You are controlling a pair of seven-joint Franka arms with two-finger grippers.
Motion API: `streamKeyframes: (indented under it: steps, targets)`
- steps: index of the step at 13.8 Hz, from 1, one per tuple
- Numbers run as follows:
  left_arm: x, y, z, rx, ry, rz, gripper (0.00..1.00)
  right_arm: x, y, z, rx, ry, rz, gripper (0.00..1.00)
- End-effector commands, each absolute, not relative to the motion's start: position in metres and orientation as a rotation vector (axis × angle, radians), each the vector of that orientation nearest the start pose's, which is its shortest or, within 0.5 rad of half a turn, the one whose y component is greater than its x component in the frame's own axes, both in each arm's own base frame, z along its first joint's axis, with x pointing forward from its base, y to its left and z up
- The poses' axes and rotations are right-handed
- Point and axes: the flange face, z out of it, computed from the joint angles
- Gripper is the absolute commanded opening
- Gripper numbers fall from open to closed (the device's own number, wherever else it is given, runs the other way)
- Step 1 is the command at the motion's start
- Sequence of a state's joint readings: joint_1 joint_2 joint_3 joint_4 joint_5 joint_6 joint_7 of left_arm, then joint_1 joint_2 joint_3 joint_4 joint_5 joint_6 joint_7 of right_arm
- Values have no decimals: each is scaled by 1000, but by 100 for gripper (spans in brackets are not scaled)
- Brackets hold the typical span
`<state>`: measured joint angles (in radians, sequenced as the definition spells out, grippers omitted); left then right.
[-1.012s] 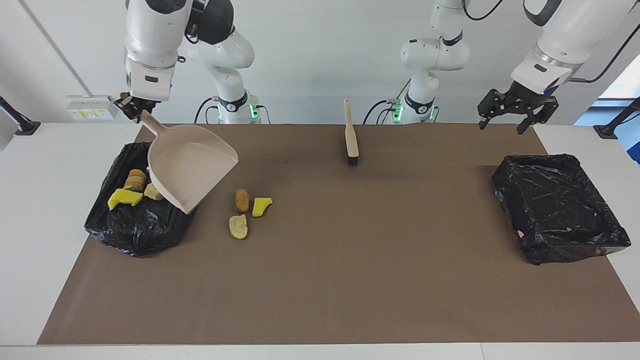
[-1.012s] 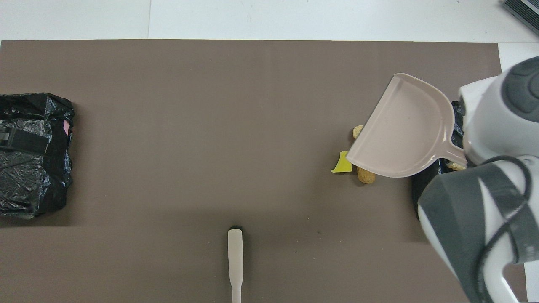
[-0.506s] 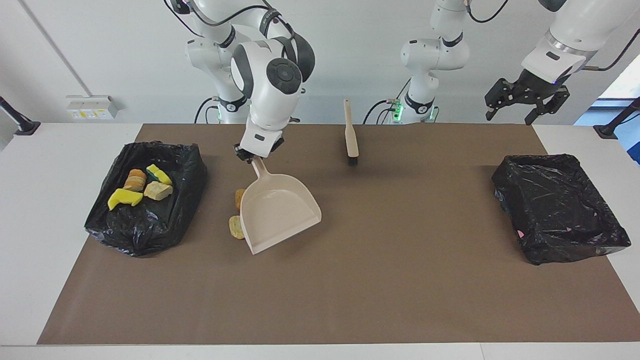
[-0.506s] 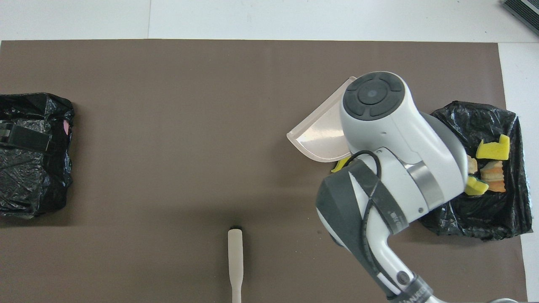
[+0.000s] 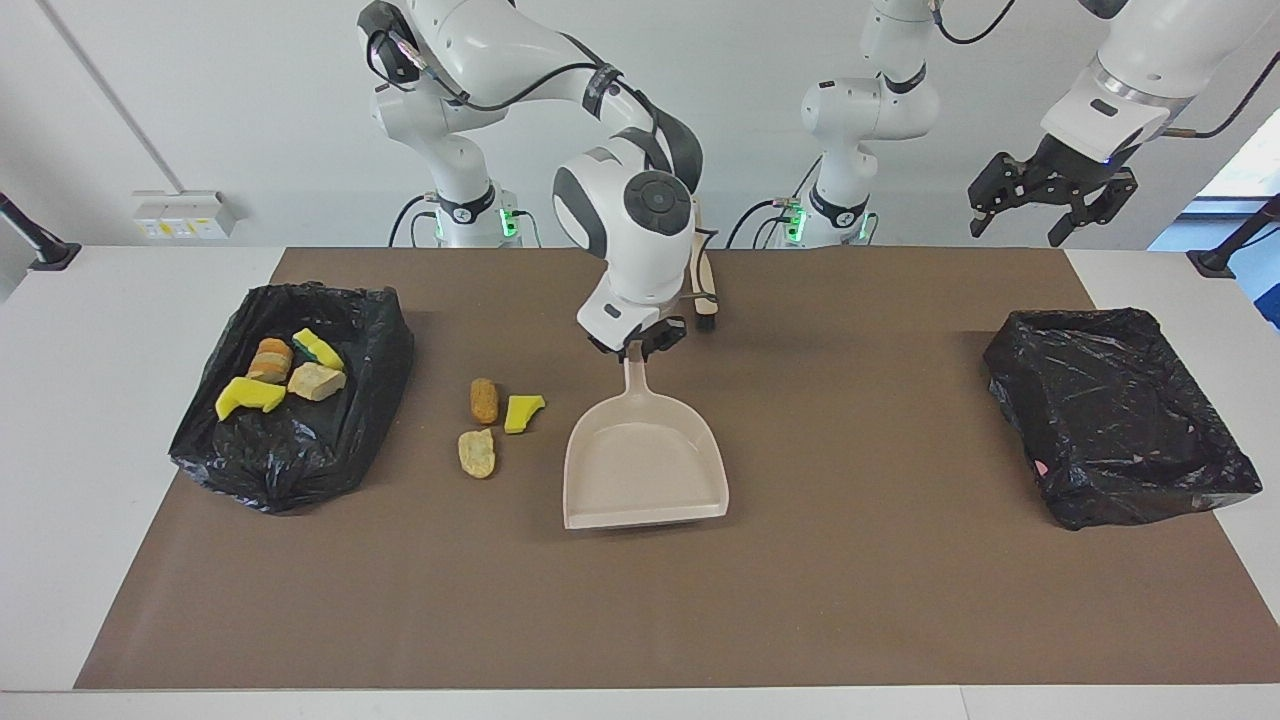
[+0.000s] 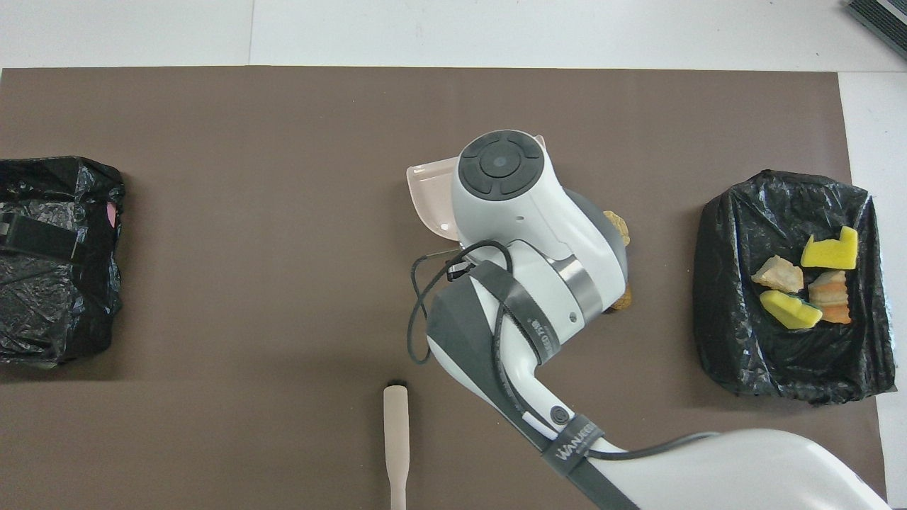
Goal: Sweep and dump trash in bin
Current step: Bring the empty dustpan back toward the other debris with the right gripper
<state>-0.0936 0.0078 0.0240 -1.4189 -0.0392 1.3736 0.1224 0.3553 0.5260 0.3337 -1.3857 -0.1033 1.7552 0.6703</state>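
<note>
Trash lies in two lots: four scraps, yellow sponge chunks and tan bread-like pieces, already sit in the black-lined bin (image 5: 290, 400) at the right arm's end of the table, while three loose scraps (image 5: 495, 420) lie on the brown mat (image 5: 640, 600) just beside that bin, toward the table's middle. Close beside those three is the beige dustpan (image 5: 645, 465), held in the air above the mat, its open lip pointing away from the robots and its handle toward them. The right gripper (image 5: 637, 345) is clamped on that handle.

So one load looks dumped, and the step in hand is placing the pan for a second gathering. The beige brush (image 6: 396, 443) lies apart on the mat, nearer to the robots than the pan, unheld. The left gripper (image 5: 1050, 200) hangs with its fingers spread, holding nothing, high over the second bin (image 5: 1120, 410) at the left arm's end, where that arm waits.

Next, by my reading, the left arm needs to fetch the brush, and the pan's lip should turn to face the three scraps before they are swept in.
</note>
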Motion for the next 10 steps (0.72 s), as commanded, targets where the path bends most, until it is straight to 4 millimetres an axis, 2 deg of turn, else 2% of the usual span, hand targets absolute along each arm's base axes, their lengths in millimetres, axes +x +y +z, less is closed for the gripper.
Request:
streamKeyframes:
  steps: [1, 2, 4, 6, 8, 10]
  targets:
    - [527, -42, 678, -3164, 318, 96, 100, 570, 443, 396, -3069, 81, 199, 0]
    - [527, -42, 678, -3162, 317, 94, 100, 567, 453, 393, -3051, 67, 174, 0]
    - [527, -39, 678, -3163, 308, 93, 100, 566, 459, 388, -3042, 73, 169, 0]
    - [527, -36, 678, -3164, 303, 96, 100, 559, 475, 378, -3026, 107, 154, 0]
    - [527, -33, 678, -3165, 296, 98, 100, 562, 478, 364, -3014, 149, 149, 0]
    - [526, -39, 678, -3163, 310, 101, 100, 565, 476, 362, -3013, 152, 138, 0]
